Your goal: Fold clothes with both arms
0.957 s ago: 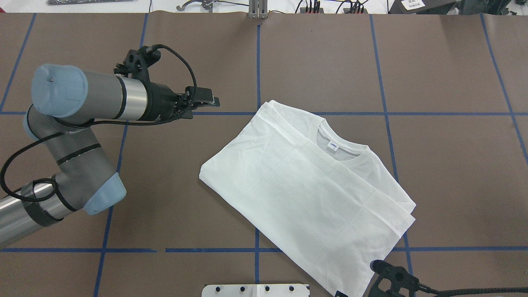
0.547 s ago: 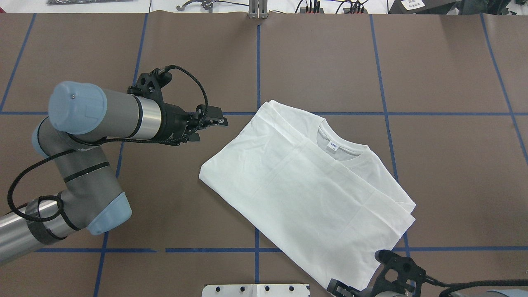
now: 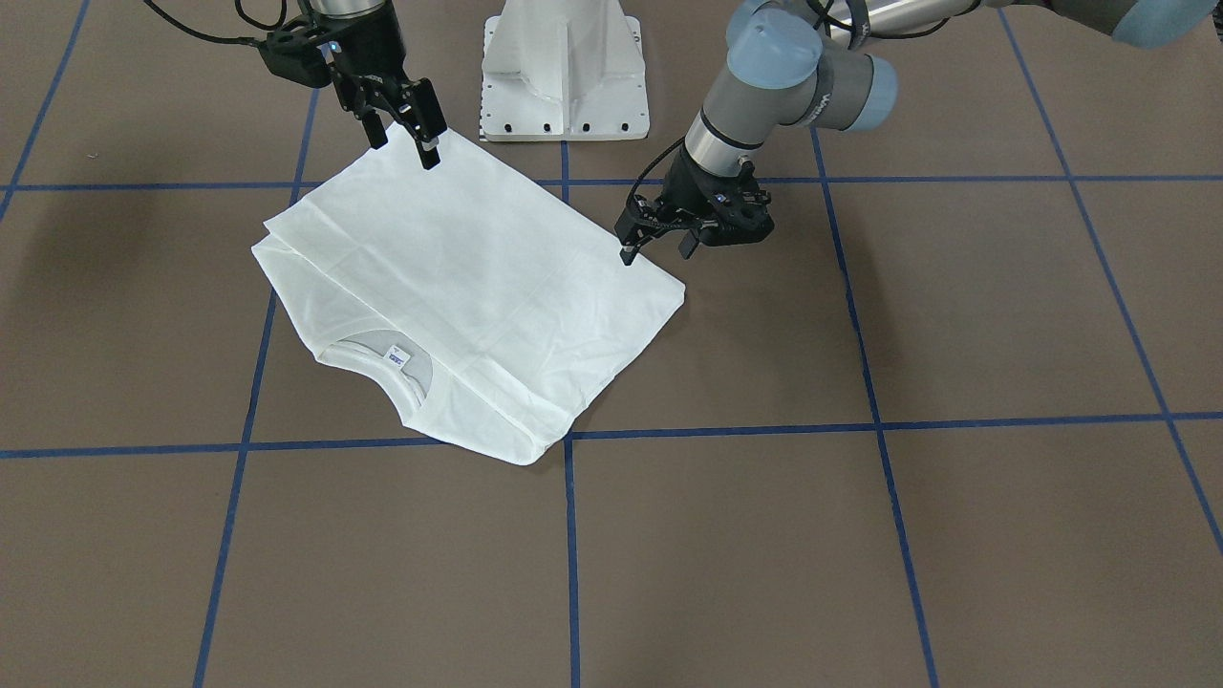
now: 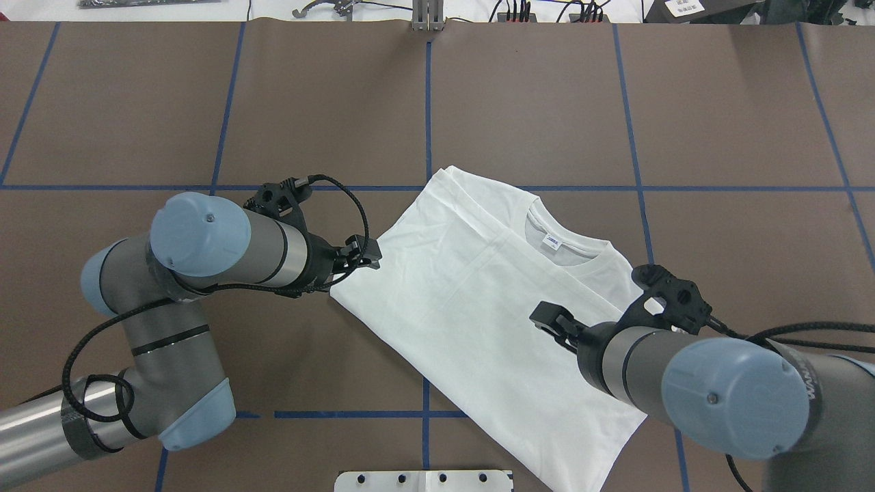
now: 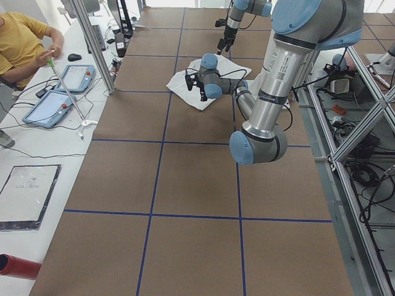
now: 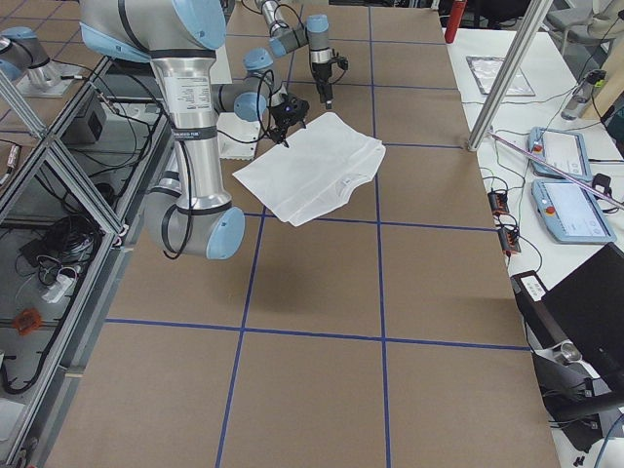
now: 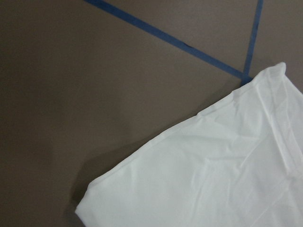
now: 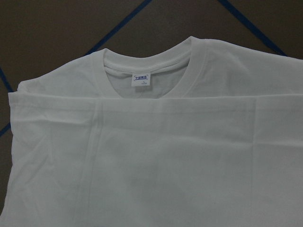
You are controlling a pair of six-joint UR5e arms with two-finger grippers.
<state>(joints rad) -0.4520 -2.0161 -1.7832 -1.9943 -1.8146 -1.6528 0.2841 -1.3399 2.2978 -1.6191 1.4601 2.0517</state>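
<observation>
The white T-shirt (image 4: 478, 301) lies folded flat and diagonal on the brown table, collar up with its blue-printed label (image 4: 551, 240) showing; no black text shows. My left gripper (image 4: 368, 251) is open and empty, just over the shirt's left corner, which shows at the lower right of the left wrist view (image 7: 213, 179). My right gripper (image 4: 545, 316) is open and empty above the shirt's lower right part, a little short of the collar (image 8: 147, 59). In the front view the left gripper (image 3: 655, 250) and the right gripper (image 3: 403, 145) both show their fingers apart, above the shirt (image 3: 459, 277).
The white pedestal base (image 3: 564, 67) stands at the table's near edge, just behind the shirt. Blue tape lines (image 4: 428, 102) grid the brown table. Cables and fittings (image 4: 519, 10) lie along the far edge. An operator (image 5: 24, 43) sits beside that edge with tablets.
My left arm has swung down and right to the shirt's left corner. My right arm has come in from the bottom edge and now reaches over the shirt. The shirt has not moved.
</observation>
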